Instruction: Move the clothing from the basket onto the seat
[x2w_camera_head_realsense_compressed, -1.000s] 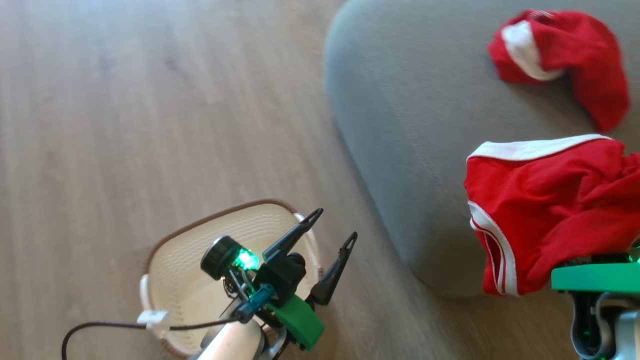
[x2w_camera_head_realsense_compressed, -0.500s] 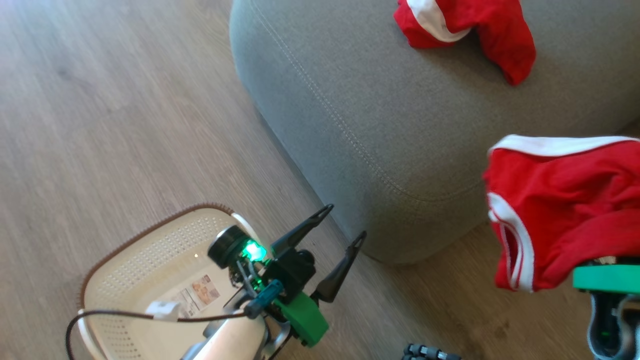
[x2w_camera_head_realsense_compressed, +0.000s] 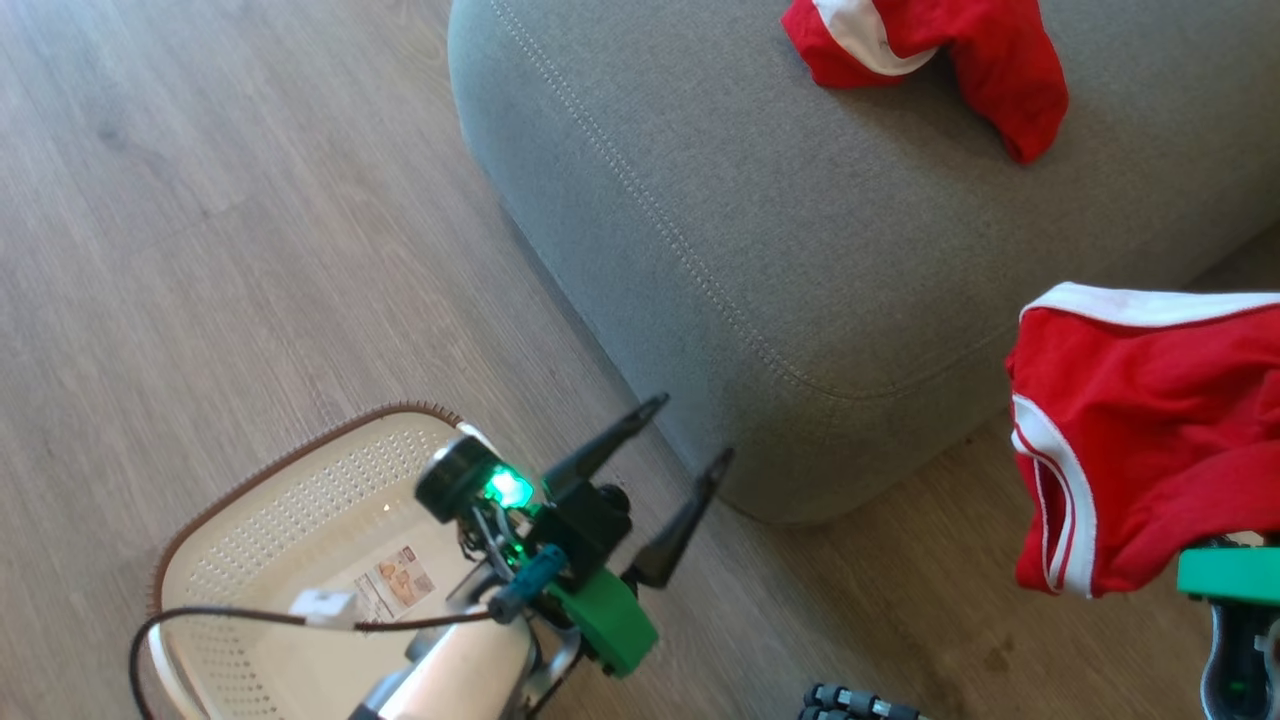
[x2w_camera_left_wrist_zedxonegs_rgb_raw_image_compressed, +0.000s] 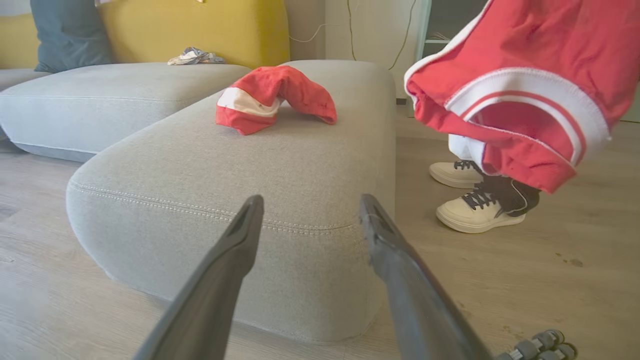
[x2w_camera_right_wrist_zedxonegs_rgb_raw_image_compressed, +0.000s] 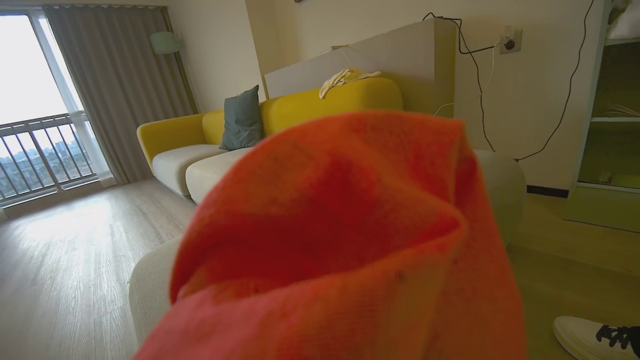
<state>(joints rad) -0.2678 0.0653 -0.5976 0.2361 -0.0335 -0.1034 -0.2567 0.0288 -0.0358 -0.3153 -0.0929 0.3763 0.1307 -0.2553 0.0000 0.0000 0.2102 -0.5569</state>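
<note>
My left claw (x2w_camera_head_realsense_compressed: 690, 430) gapes wide and empty near the basket (x2w_camera_head_realsense_compressed: 250, 480) at seven o'clock. My right claw (x2w_camera_head_realsense_compressed: 1232, 578), at four o'clock, grips a red garment (x2w_camera_head_realsense_compressed: 1150, 440).

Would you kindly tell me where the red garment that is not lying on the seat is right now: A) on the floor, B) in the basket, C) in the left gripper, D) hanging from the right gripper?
D: the garment hangs from the shut right gripper, in the air beside the seat, while the left gripper stands open and holds nothing.
</note>
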